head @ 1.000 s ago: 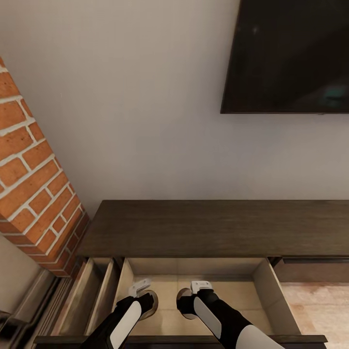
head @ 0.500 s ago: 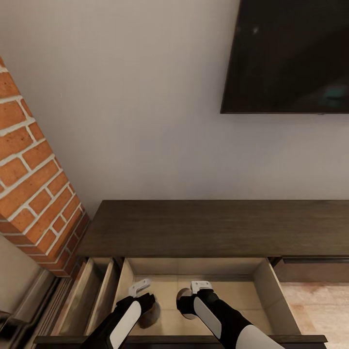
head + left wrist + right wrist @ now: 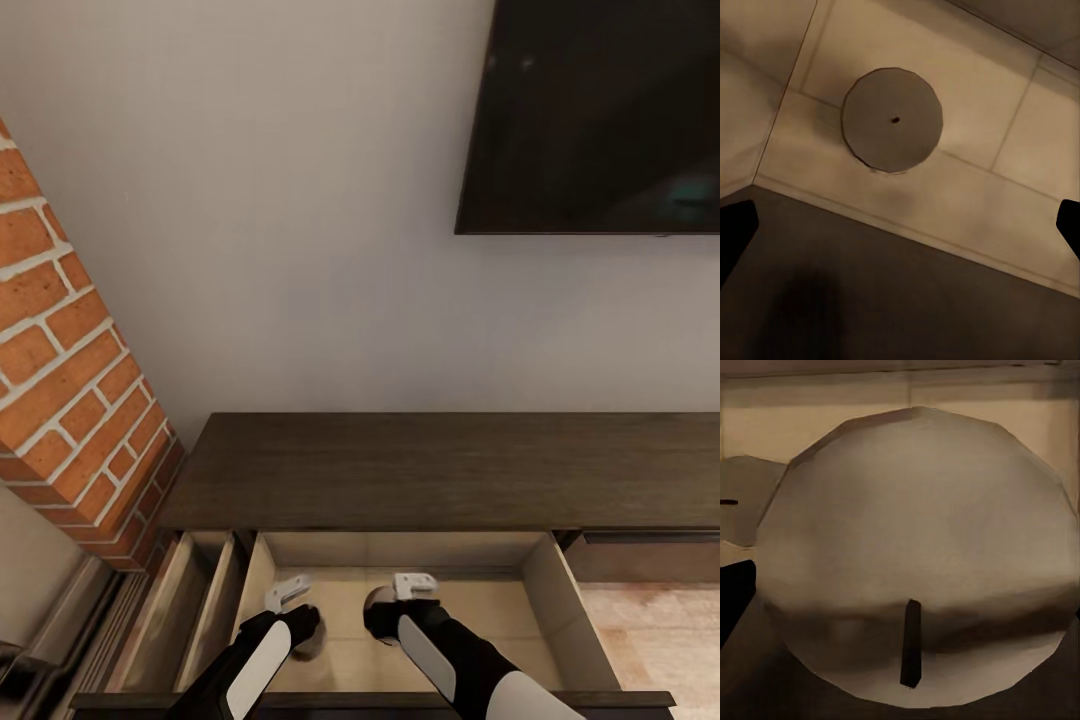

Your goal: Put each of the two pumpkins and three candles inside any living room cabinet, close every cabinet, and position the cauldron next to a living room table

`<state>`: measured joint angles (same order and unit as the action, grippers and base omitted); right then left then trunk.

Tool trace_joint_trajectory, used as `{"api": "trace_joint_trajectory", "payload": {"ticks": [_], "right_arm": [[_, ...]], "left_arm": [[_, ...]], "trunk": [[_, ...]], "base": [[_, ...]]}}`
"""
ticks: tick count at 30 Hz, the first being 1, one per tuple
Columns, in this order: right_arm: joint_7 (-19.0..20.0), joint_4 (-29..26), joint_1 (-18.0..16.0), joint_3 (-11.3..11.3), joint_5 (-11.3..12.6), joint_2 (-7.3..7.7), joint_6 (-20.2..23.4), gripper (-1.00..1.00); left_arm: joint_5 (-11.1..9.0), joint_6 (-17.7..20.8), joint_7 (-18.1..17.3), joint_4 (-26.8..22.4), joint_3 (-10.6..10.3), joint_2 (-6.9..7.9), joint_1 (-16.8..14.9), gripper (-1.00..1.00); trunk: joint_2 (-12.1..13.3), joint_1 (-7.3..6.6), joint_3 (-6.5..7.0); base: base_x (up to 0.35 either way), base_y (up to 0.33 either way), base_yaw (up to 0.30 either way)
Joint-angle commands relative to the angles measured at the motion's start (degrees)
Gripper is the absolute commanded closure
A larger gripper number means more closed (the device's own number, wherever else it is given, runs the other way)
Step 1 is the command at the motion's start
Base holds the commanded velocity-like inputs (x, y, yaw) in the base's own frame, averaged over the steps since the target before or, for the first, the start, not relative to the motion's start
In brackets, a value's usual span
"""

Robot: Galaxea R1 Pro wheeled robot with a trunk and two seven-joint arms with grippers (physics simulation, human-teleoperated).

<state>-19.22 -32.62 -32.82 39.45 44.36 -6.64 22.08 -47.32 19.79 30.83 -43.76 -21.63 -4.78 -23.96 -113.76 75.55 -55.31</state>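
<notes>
Since the earlier frame, one candle had dropped from my left gripper, now spread wide, onto the cabinet drawer floor. My right gripper clasped another candle: light, rigid, best held around its sides.

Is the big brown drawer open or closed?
Open. The drawer sticks out from the cabinet, and you can see its pale floor with a candle lying inside.

Two candles are counted — one lying on the drawer floor in the left wrist view, one seen close up in the right wrist view. One cabinet is seen, with one drawer pulled open. Two arms are counted — one television and one brick column as well.
</notes>
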Motion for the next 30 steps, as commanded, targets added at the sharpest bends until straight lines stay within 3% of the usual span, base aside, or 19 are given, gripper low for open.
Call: {"api": "trace_joint_trajectory", "payload": {"ticks": [1, 4, 9, 17, 30], "right_arm": [[-0.7, -0.1, -0.1, 1.2, 0.6, 0.04, -0.7, -1.00], [-1.0, -0.1, -0.1, 3.4, 0.6, 0.04, -3.4, -1.00], [-1.1, 0.1, -0.1, 4.6, 0.8, 0.04, -5.0, -1.00], [-1.1, 3.8, -0.1, 4.6, 1.5, -0.40, 1.1, -1.00], [-1.0, 4.1, -0.1, 4.6, 1.7, -0.48, 1.2, -1.00]], "left_arm": [[-0.4, 0.1, 0.5, -0.1, -0.2, 0.03, 0.0, -1.00], [-0.4, 0.1, 0.4, -0.1, -0.2, 0.03, 0.0, -1.00], [-0.4, 0.2, 0.4, -0.1, -0.2, 0.03, 0.0, -1.00], [-0.5, 0.2, 0.4, -0.1, -0.2, 0.03, 0.0, -1.00], [-0.5, 0.2, 0.4, -0.1, -0.2, 0.03, 0.0, -1.00]], "trunk": [[0.0, -0.01, -0.05], [0.0, -0.01, -0.05], [0.0, -0.01, -0.05], [0.0, -0.01, -0.05], [0.0, -0.01, -0.05]], "base": [[0.000, 0.000, 0.000], [0.000, 0.000, 0.000], [0.000, 0.000, 0.000], [0.000, 0.000, 0.000], [0.000, 0.000, 0.000]]}}
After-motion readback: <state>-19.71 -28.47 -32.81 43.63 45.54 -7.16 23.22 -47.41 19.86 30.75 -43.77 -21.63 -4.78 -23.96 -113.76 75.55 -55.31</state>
